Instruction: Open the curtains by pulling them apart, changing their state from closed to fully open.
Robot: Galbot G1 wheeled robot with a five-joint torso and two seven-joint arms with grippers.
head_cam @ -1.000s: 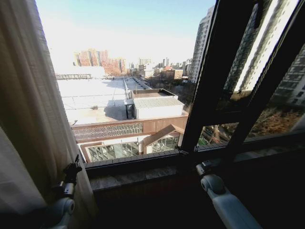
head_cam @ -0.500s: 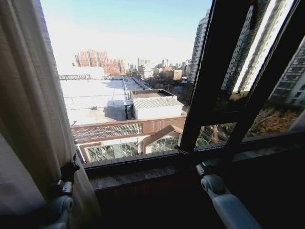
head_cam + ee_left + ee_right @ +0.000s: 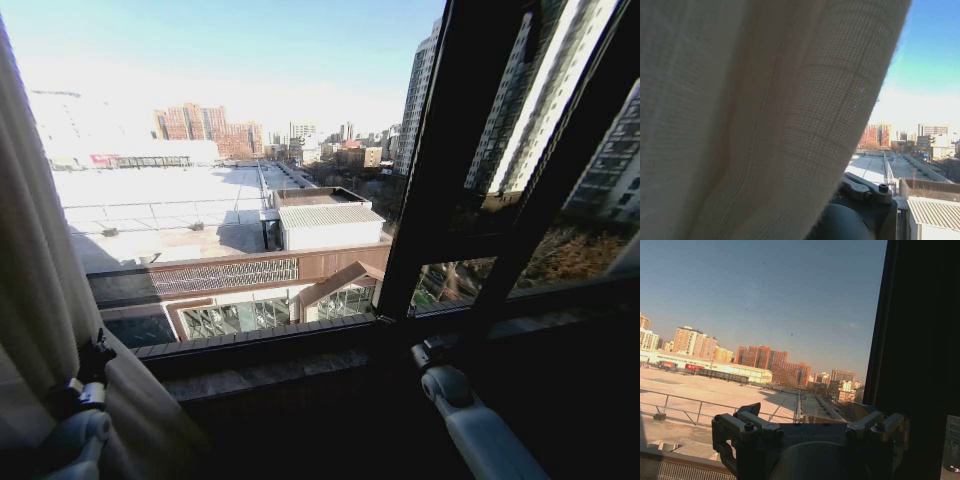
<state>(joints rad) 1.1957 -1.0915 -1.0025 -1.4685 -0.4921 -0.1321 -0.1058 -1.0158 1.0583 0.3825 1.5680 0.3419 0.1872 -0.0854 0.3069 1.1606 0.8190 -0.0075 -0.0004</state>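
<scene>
The left gripper (image 3: pixel 92 355) is seen at seven o'clock, pressed into the curtains (image 3: pixel 40 300); its fingers are clamped on the fabric. The right gripper (image 3: pixel 428 352) is held at five o'clock, spread open and holding nothing. Beyond, the curtains are bunched at nine o'clock beside the window frame (image 3: pixel 450 170).
</scene>
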